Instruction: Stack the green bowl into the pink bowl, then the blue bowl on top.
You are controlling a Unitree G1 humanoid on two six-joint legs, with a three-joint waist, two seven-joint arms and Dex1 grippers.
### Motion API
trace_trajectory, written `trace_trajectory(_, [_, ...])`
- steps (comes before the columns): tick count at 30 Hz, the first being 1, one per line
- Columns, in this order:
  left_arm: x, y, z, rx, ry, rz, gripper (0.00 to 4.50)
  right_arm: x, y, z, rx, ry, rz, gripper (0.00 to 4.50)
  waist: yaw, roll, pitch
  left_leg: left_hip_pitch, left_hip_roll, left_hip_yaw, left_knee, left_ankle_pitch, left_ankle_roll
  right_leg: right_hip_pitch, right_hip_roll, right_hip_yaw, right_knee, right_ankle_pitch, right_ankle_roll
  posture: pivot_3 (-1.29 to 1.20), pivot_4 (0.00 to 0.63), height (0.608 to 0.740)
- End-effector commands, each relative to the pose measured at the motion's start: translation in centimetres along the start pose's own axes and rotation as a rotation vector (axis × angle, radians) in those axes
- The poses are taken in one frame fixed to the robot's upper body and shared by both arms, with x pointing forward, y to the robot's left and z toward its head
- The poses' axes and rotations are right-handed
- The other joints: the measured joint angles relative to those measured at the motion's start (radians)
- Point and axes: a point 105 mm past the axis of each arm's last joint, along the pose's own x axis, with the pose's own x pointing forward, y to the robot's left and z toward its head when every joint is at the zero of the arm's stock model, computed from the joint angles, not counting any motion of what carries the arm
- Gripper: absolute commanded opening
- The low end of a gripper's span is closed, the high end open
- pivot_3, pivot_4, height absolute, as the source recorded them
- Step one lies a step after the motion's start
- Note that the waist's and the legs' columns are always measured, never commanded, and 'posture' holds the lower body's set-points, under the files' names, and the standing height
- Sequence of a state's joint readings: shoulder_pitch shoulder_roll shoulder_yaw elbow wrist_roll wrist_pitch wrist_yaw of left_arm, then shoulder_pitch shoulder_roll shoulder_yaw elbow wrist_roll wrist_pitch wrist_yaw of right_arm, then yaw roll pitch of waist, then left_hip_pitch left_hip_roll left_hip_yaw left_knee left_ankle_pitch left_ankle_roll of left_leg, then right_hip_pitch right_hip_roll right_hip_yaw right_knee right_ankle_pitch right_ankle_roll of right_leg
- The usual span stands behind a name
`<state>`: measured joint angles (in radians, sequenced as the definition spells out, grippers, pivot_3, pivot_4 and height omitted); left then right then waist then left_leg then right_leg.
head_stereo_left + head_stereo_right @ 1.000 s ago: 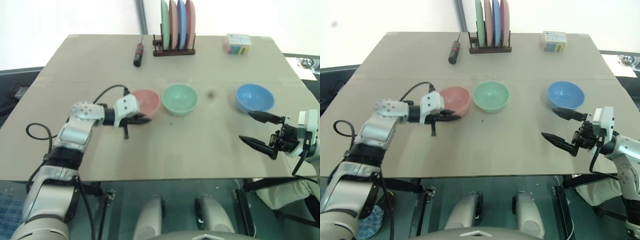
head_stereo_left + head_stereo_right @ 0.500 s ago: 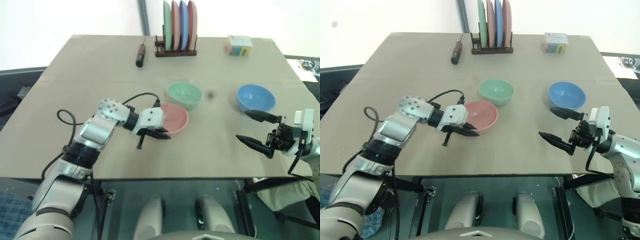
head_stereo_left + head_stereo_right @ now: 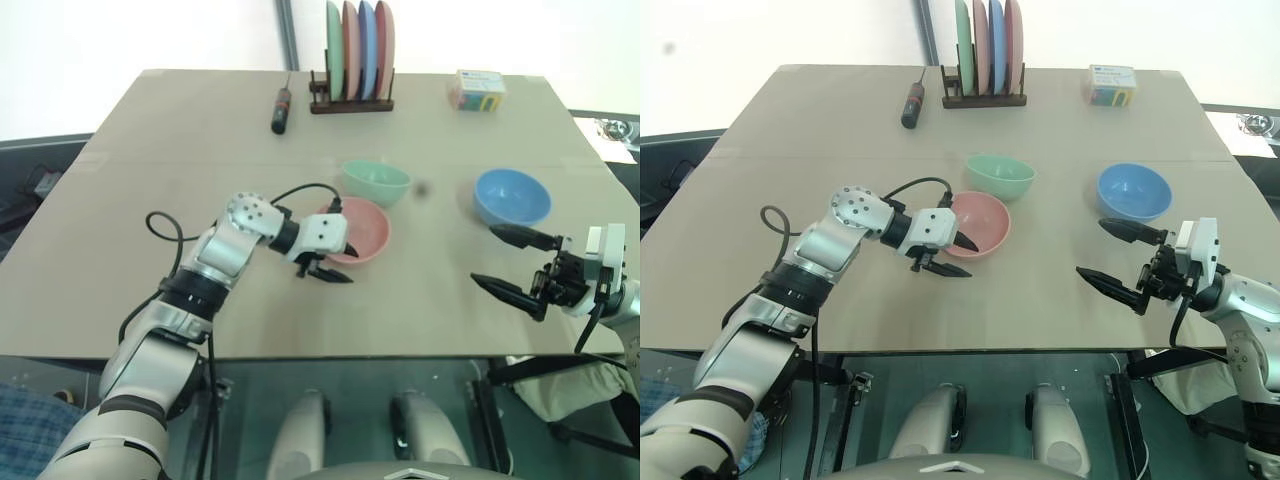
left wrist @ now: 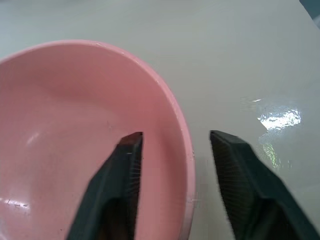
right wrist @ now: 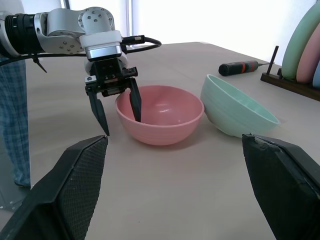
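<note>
Straddling the near rim of the pink bowl (image 3: 977,224), the left tool (image 3: 946,255) has its two black fingers parted, one finger inside the bowl and the other outside the wall, with a visible gap between each finger and the rim, so it grips nothing. In the left wrist view the pink rim runs between the two fingers (image 4: 125,170) without being pinched. The pink bowl sits upright on the tan desk (image 3: 790,130), roughly at the middle of its width and toward the near half. The green bowl (image 3: 999,176) lies just beyond it, touching or nearly touching the pink bowl's far side, and it is tilted, with its opening tipped away from the pink bowl. The blue bowl (image 3: 1132,191) stands upright well apart to the right, alone on the desk. The right tool (image 3: 1118,258) hovers near the desk's right front edge, just in front of the blue bowl, its fingers spread wide and holding nothing. At the far edge of the desk a wooden rack (image 3: 983,96) holds four coloured plates (image 3: 985,45) on edge; a screwdriver (image 3: 909,105) lies to its left and a small box (image 3: 1110,83) sits to its right.
</note>
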<state>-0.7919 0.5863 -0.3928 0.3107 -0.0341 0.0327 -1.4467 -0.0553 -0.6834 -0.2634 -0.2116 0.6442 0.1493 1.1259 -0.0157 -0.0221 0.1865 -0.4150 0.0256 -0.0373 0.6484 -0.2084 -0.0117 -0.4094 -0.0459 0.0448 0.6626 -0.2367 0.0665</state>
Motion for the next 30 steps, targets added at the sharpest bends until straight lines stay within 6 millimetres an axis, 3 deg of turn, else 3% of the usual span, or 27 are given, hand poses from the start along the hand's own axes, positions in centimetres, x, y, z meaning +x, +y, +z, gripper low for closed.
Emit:
trace_trajectory(1, [-1.2,-1.7,1.7,0.009,-0.1,-0.066,2.7,-0.2,-0.2,1.3,-0.049,-0.011,-0.004,4.5,-0.003,0.0,0.0,0.0,0.0,0.0,0.0,0.0,0.0,0.0,0.0,0.0,0.0,0.0,-0.001,0.0,0.15,0.74])
trace_trajectory(5, [-2.3,-2.3,2.6,-0.061,-0.205,-0.035,2.7,-0.1,-0.2,1.3,-0.048,-0.003,0.011,4.5,-0.001,0.0,0.0,0.0,0.0,0.0,0.0,0.0,0.0,0.0,0.0,0.0,0.0,0.001,-0.002,0.0,0.15,0.74])
trace_trajectory(12, [-5.7,-2.9,2.7,-0.233,-0.365,0.177,2.7,0.7,-0.5,2.0,-0.065,0.018,0.062,4.5,-0.006,0.0,0.0,0.001,0.001,0.0,0.0,0.0,0.0,0.0,0.0,0.0,0.0,0.0,0.0,0.0,0.15,0.74])
trace_trajectory(18, [-11.3,-2.7,4.3,-0.305,-0.653,0.547,2.7,3.7,-2.9,1.3,-0.126,0.125,0.072,4.5,-0.01,0.0,0.0,0.001,0.001,0.0,0.0,0.0,0.0,0.0,0.0,0.0,0.0,0.0,0.0,0.0,0.15,0.74])
trace_trajectory(24, [-14.3,-5.7,2.6,-0.384,-0.648,0.763,2.7,7.6,-7.3,-2.0,-0.506,0.461,0.056,4.5,-0.026,0.001,0.0,0.001,0.001,0.002,-0.001,0.0,0.0,-0.001,0.0,0.001,0.0,0.002,-0.003,0.0,0.15,0.74])
trace_trajectory(30, [-16.9,-7.9,2.9,-0.394,-0.684,0.904,2.7,11.3,-9.5,-2.0,-0.821,0.522,0.148,4.5,-0.024,0.0,0.001,-0.001,0.001,0.002,-0.001,0.0,0.0,-0.003,-0.001,0.001,0.0,0.002,-0.004,0.0,0.15,0.74])
